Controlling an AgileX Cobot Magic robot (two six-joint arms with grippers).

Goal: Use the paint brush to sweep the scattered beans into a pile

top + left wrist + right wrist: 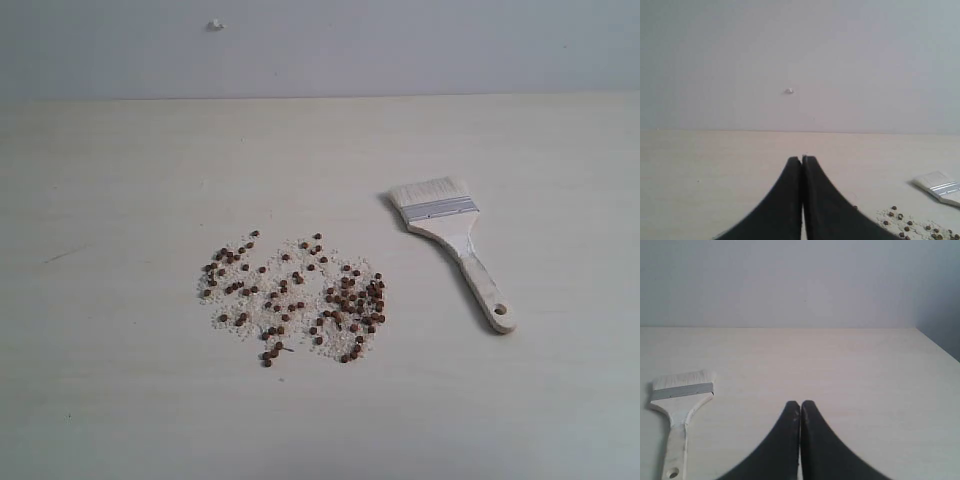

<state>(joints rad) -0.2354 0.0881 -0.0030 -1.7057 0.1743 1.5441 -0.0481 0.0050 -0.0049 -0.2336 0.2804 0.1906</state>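
I count one paint brush (452, 240) and one table (120, 400). The beans (295, 298) number several dozen, too many to tally exactly, among countless whitish grains (262, 308). I have two tools: my left tool (802, 159) and my right tool (800, 404).

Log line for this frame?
stage: not started | beans: scattered | paint brush: untouched, right of beans | left gripper: fingers shut, empty | right gripper: fingers shut, empty

Reddish-brown beans (345, 300) (whitish crumbs among them), pale-handled, silver-banded, white-bristled paint brush (452, 240)
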